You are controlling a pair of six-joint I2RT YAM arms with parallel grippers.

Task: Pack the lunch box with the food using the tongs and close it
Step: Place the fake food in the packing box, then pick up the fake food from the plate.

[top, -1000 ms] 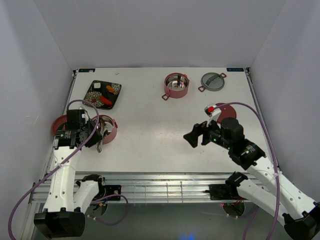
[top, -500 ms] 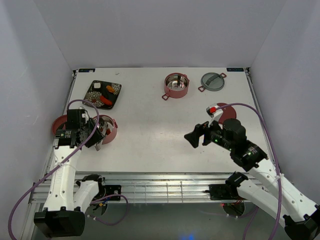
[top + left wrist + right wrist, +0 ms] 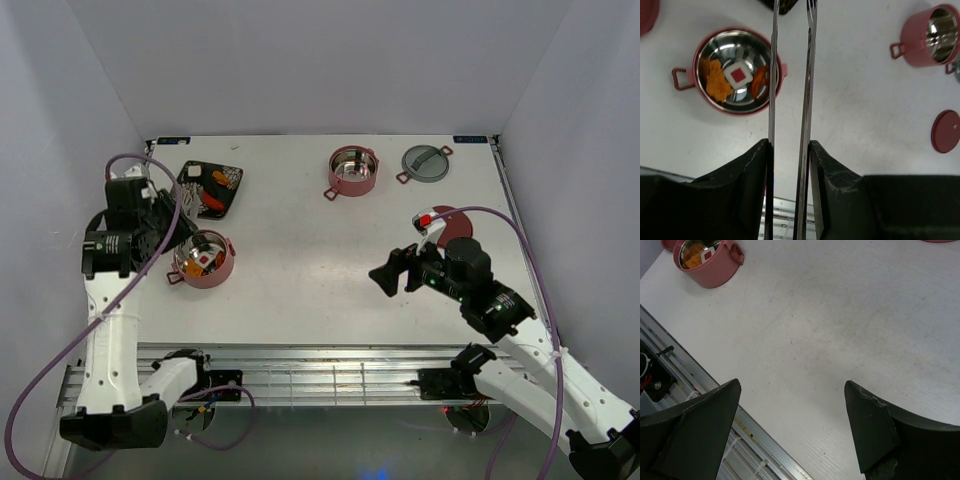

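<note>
Lunch box first: its near bowl (image 3: 207,281) sits at near left holding orange, white and red food (image 3: 716,80), while the second bowl (image 3: 352,186) stands far back, apparently empty, both uncovered. A moment ago the left gripper (image 3: 790,145) hung over that near bowl; it has since lifted back toward the dark plate (image 3: 236,175), pinching the tongs (image 3: 809,75), so I judge one drop-off done and another fetch starting, while the right gripper (image 3: 791,384) waits spread wide, empty. Tong tips run off the wrist view's top edge, and the arm covers part of the plate.
</note>
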